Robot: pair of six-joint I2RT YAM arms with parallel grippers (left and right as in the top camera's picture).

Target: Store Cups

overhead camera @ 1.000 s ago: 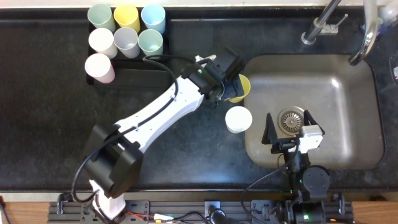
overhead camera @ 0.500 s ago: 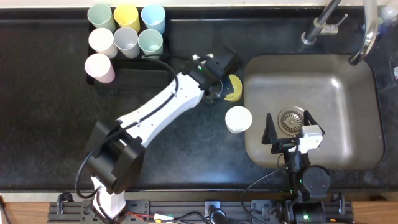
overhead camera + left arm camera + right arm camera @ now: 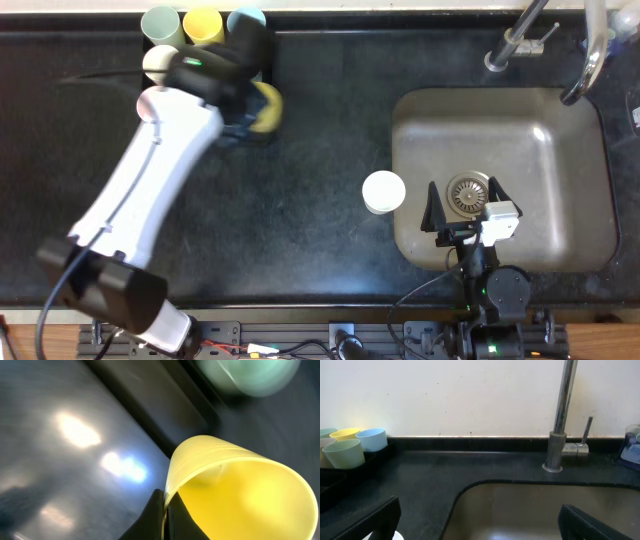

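Currently left end effector (image 3: 164, 509) pinches yellow cup (image 3: 240, 491) (rim).

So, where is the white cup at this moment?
In the top view the white cup sits on the black counter, right of centre, just beside the left rim of the sink.

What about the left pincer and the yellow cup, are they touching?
Touching. In the left wrist view the left pincer pinches the yellow cup by its rim, no gap between them.
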